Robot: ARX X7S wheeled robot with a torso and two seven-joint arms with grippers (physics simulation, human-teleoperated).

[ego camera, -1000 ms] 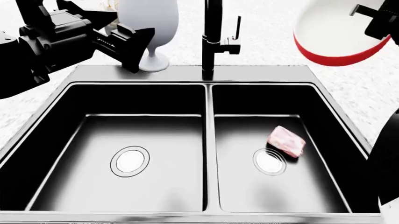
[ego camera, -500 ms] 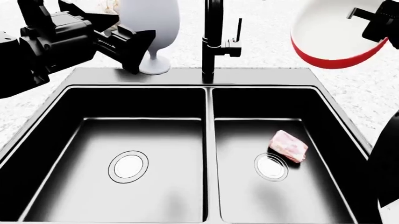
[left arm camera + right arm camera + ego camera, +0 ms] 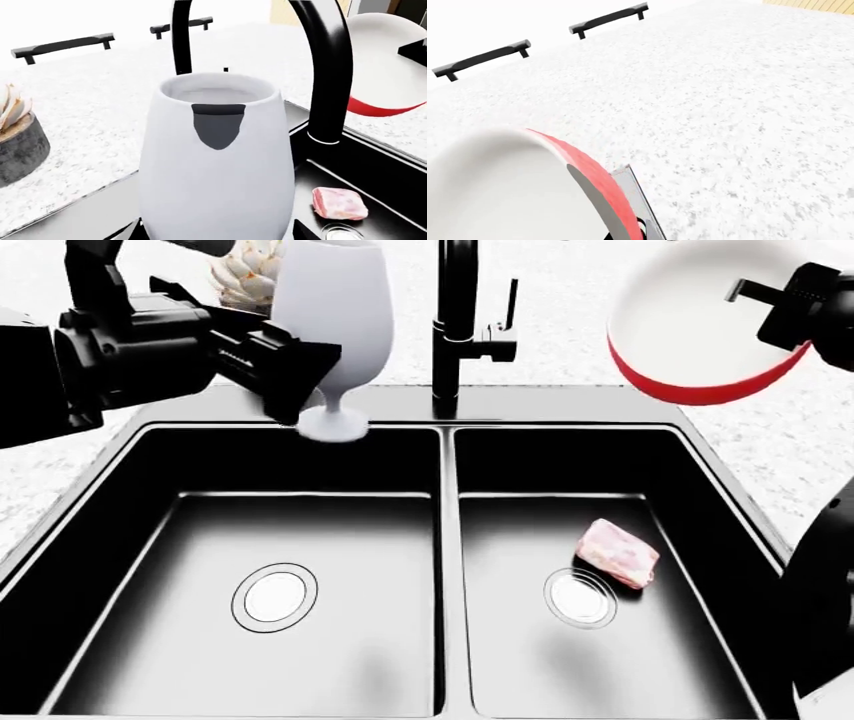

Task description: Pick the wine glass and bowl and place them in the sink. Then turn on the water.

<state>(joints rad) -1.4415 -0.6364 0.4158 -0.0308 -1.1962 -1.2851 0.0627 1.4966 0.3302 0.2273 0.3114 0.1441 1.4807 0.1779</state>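
**Both dishes held above the sink, neither yet lowered**

The wine glass (image 3: 331, 335) was pinched upright by the left gripper (image 3: 296, 365), its foot over the rear rim of the sink (image 3: 441, 405), beside the faucet (image 3: 455, 325). The bowl (image 3: 701, 325) was clamped at its rim, tilted, by the right gripper (image 3: 787, 300), over the counter. A lowering into the left basin seemed called for next; the right basin held a pink lump (image 3: 618, 552).

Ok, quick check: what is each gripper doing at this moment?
Left gripper: shut on the wine glass, held over the sink.
Right gripper: shut on the bowl, tilted in the air.
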